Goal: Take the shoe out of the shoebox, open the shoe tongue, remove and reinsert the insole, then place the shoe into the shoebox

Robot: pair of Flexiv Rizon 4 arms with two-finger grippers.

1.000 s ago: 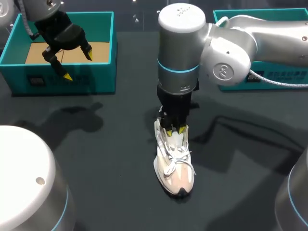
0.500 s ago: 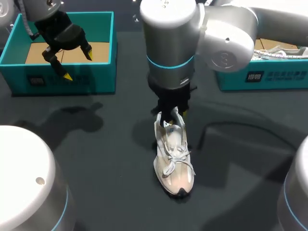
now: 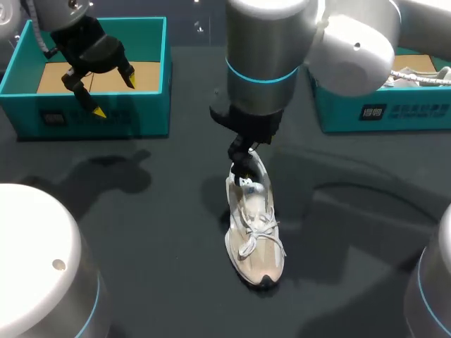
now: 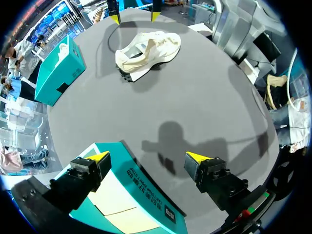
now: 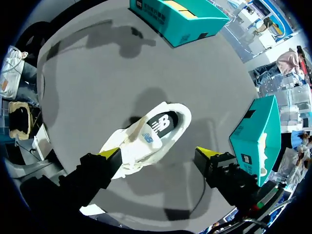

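Observation:
A white lace-up shoe (image 3: 254, 236) stands upright on the dark table (image 3: 155, 211), toe toward the front edge. My right gripper (image 3: 243, 167) hangs just above its heel opening, open and holding nothing. In the right wrist view the shoe (image 5: 141, 141) lies below the spread fingertips of the gripper (image 5: 158, 153), and the dark insole (image 5: 162, 122) shows inside. My left gripper (image 3: 115, 96) is open over the left teal shoebox (image 3: 144, 116). From the left wrist view, the gripper (image 4: 148, 157) hovers over that box (image 4: 141, 187), with the shoe (image 4: 146, 48) far ahead.
A second teal shoebox (image 3: 409, 113) stands at the back right, with pale contents inside. In the right wrist view it is the box (image 5: 253, 136) beside the gripper, while the left box (image 5: 178, 17) lies ahead. Bare tabletop surrounds the shoe.
My right gripper has opened, let go of the shoe's collar and risen a little above the heel. The shoe stays where it was. The left arm has not moved.

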